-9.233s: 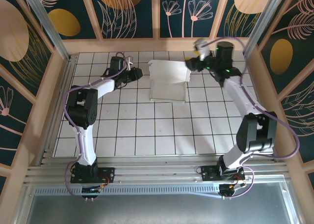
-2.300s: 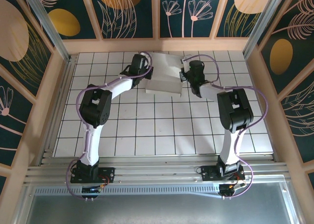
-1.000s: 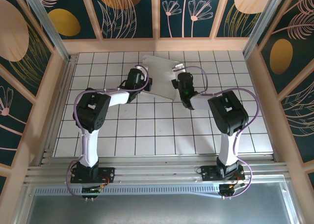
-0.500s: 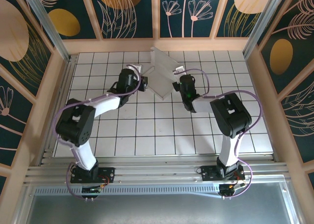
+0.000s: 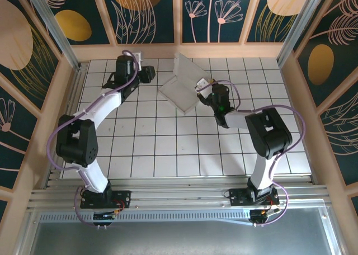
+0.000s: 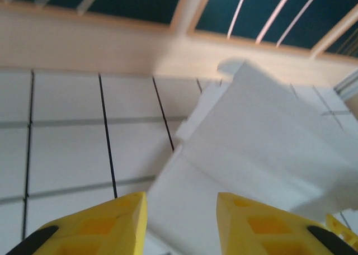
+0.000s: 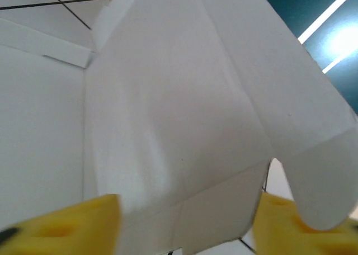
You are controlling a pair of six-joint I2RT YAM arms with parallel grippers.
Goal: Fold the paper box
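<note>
The box (image 5: 180,86) lies far centre, one panel raised. The left gripper (image 6: 180,213) has its fingers apart and empty, left of it; the right gripper (image 7: 187,221) has its fingers wide, straddling the right edge, unclamped. The card looks light, thin and crease-prone; grip flaps beside crease lines.

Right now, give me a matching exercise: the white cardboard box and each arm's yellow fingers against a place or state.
1 plain white thin cardboard paper box
2 left arm's yellow fingers
3 right arm's yellow fingers

a at the box's right edge, spread wide
b near the far wall, partly folded
c apart from the box, to its left

Pairs: 1-b; 2-c; 3-a
</note>
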